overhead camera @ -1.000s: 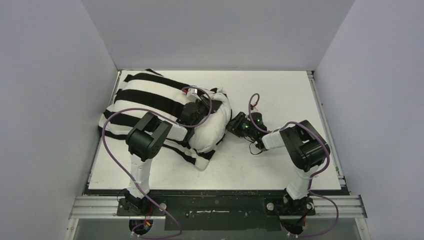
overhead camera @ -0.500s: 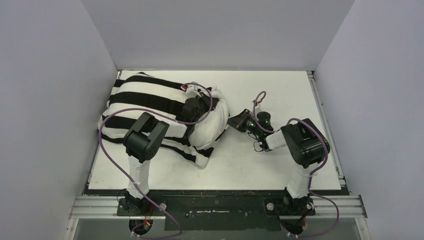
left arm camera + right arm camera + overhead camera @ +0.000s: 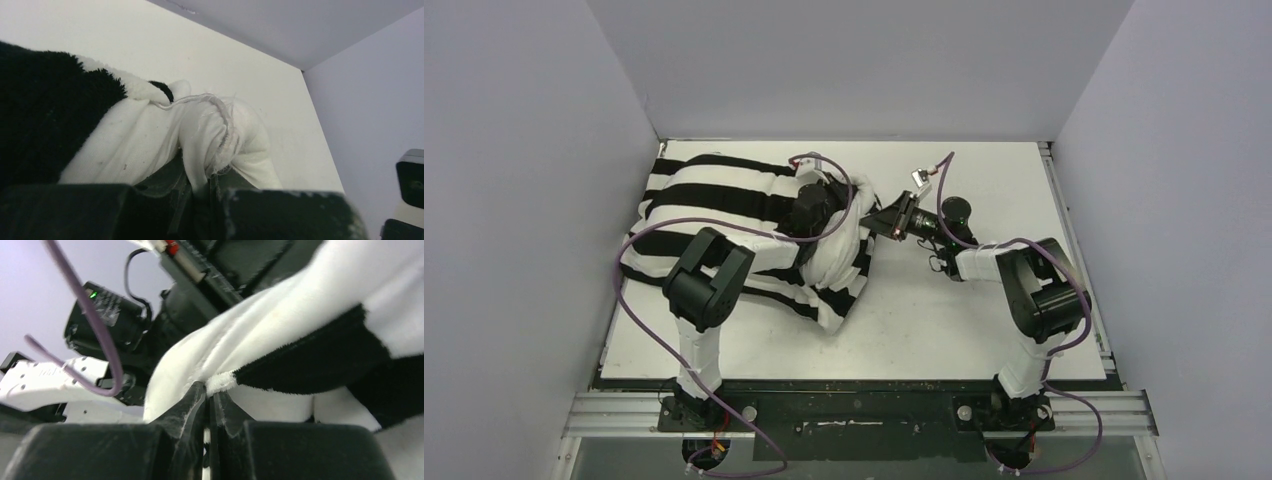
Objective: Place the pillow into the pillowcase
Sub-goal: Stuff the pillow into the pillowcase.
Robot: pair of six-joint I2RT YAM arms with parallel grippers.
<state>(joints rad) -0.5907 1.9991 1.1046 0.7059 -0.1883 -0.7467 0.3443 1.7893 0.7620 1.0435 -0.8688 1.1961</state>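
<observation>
The black-and-white striped pillowcase [image 3: 714, 195] lies across the left half of the table, stuffed with the off-white pillow [image 3: 856, 238], whose plain end pokes out on the right. My left gripper [image 3: 822, 205] rests on that end and is shut on a frayed seam fold of the pillow [image 3: 220, 135], with the fuzzy pillowcase [image 3: 50, 125] to its left. My right gripper [image 3: 881, 214] reaches in from the right. Its jaws [image 3: 209, 395] are shut on the pillowcase's white hem [image 3: 222, 382], just under a black stripe [image 3: 310, 360].
The white table [image 3: 984, 320] is walled by grey panels on the left, back and right. The left arm's elbow [image 3: 709, 280] hangs over the pillowcase's near side. Purple cables loop around both arms, and the left wrist [image 3: 115, 325] sits just beyond the right gripper's jaw tips.
My right gripper has moved back and left to the pillow's end and closed on the pillowcase hem. The pillow bundle and the left gripper have shifted slightly toward the back.
</observation>
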